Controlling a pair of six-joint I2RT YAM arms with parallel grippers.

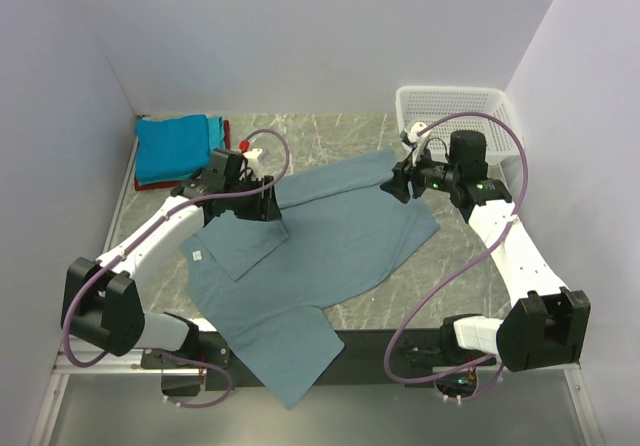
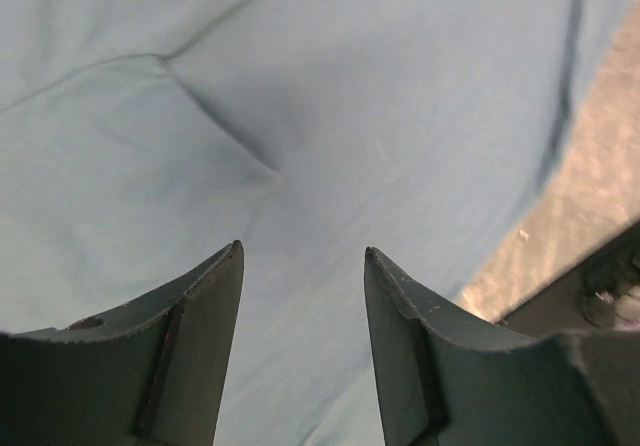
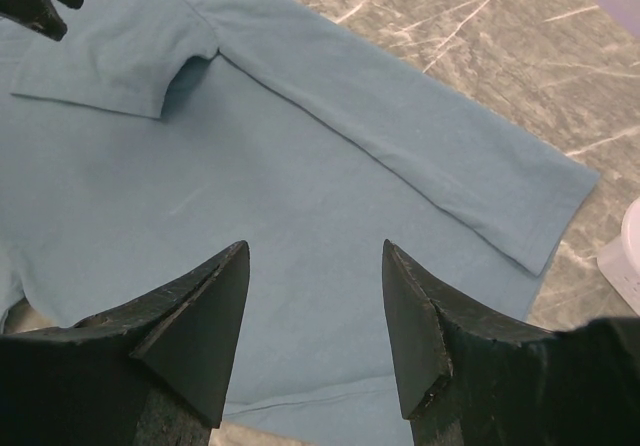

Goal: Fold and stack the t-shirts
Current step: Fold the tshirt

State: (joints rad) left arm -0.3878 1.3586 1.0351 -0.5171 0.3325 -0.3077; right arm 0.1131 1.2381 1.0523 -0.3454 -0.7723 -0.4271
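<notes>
Grey-blue t-shirt [image 1: 330, 236] spread mid-table [image 1: 330, 131], left part folded inward, near sleeve hanging over near edge. Left gripper [image 2: 303, 251] jaws apart, empty, above cloth. Right gripper [image 3: 315, 251] likewise, far right. Risk: overhang's weight drags shirt nearward, spoiling fold. Folded stack [image 1: 178, 146] far left.

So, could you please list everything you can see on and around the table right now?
Soft dusty grey-blue cloth t-shirt: one, grey-blue, spread over the table's middle, part hanging over the near edge.
Folded cloth t-shirts: one stack, bright blue on top with teal and red edges showing, far-left corner.
White plastic mesh basket: one, white, far-right corner.
Grey marbled table: one, grey, under everything.
Left gripper: one, black, open over the shirt.
Right gripper: one, black, open above the shirt's right side.
</notes>
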